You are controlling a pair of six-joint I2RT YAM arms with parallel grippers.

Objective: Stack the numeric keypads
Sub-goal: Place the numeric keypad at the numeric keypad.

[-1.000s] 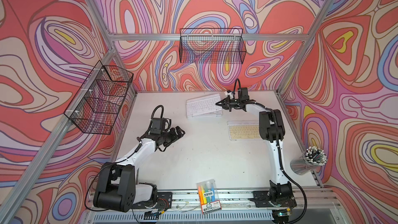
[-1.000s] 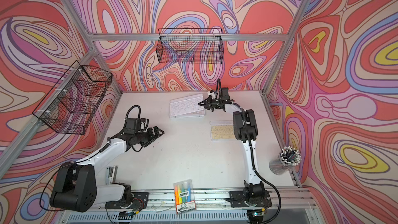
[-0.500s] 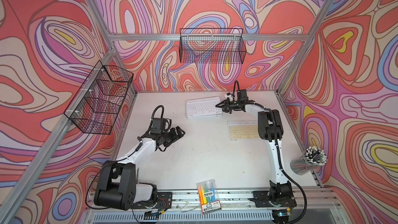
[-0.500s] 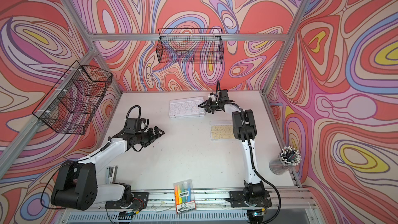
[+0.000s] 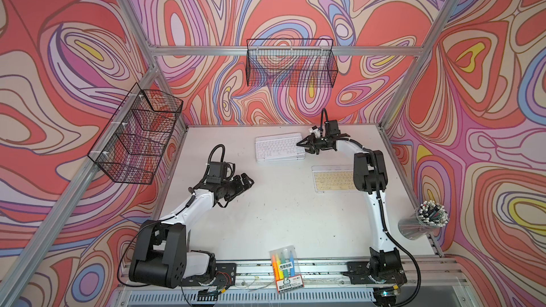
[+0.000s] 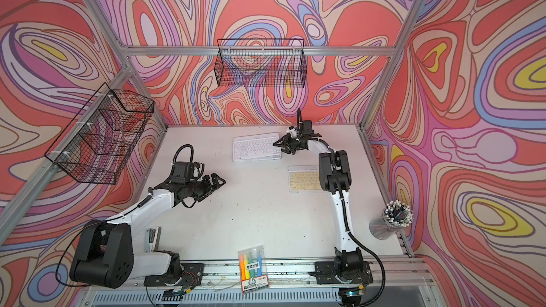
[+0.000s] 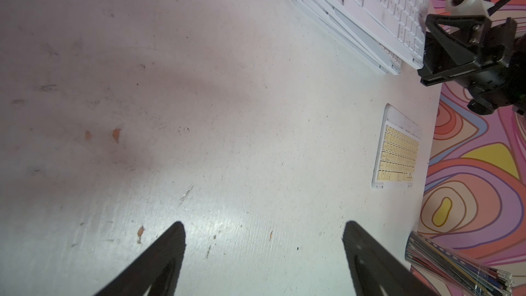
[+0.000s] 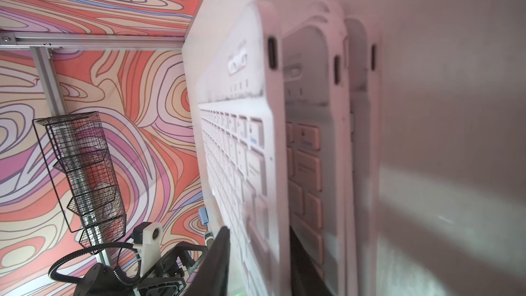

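Observation:
A stack of numeric keypads (image 5: pixel 279 146) (image 6: pixel 255 150) lies at the back middle of the table, a white one on top and pink keys showing on the one under it (image 8: pixel 306 166). A yellow keypad (image 5: pixel 332 179) (image 7: pixel 398 155) lies alone to the right, partly behind my right arm. My right gripper (image 5: pixel 304 144) (image 8: pixel 259 232) is at the stack's right edge. It is open a little, one finger above the top white keypad (image 8: pixel 250 138) and one beneath it. My left gripper (image 5: pixel 248 180) (image 7: pixel 263 229) hovers wide open over bare table, holding nothing.
A clear pack of coloured markers (image 5: pixel 286 270) lies at the front edge. A cup of pens (image 5: pixel 422 222) stands at the right front. Black wire baskets hang on the back wall (image 5: pixel 291 66) and the left wall (image 5: pixel 136 134).
The white keypad, held tilted over the stack before, now lies flat on it. My right jaws have parted from it. The left arm has not moved.

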